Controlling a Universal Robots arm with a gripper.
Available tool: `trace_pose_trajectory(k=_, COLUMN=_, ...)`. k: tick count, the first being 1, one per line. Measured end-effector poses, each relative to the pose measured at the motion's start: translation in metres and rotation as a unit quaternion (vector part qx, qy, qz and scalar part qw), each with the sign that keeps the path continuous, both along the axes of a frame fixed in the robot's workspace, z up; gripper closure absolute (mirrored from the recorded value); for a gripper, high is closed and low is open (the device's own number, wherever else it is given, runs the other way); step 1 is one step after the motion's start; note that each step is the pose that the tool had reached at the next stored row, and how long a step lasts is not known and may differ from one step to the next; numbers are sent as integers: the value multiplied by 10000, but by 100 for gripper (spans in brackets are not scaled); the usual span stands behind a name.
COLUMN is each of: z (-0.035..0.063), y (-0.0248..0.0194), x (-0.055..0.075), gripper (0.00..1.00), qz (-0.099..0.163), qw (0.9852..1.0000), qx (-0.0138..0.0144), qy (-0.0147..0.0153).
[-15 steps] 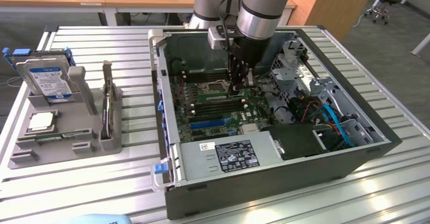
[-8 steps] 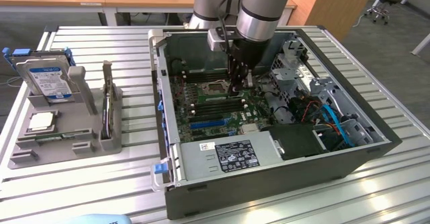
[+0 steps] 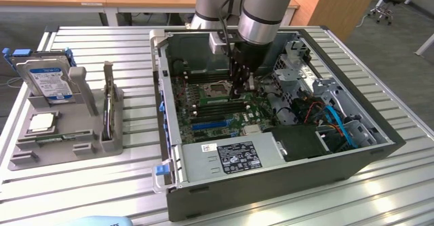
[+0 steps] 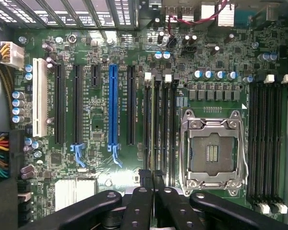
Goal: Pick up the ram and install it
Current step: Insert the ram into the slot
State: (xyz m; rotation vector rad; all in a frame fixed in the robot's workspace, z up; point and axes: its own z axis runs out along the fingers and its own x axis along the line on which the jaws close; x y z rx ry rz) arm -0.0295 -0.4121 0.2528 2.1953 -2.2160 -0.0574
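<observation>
gripper (image 3: 241,91): we had it down inside the PC case (image 3: 271,193)
fingers (image 4: 145,179): pinched together on the ram (image 4: 151,124)
ram: lined up along a memory slot near the CPU socket (image 4: 212,153)

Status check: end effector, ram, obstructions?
End effector shut, low over memory slots beside processor socket. Ram grip: cannot tell. Nothing blocking the slots.

One computer case (image 3: 271,190), one hard drive (image 3: 51,81), one processor chip (image 3: 42,122), one arm (image 3: 261,7)
</observation>
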Motion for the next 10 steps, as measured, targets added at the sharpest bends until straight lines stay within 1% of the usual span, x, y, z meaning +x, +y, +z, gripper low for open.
trace_pose_trajectory(k=4, z=-5, y=0, x=0, gripper=88, qz=0, qw=10000, qx=-1, qy=0)
trace_pose_trajectory(k=10, z=-6, y=-24, x=-1, gripper=88, qz=-1, qw=10000, qx=1, qy=0)
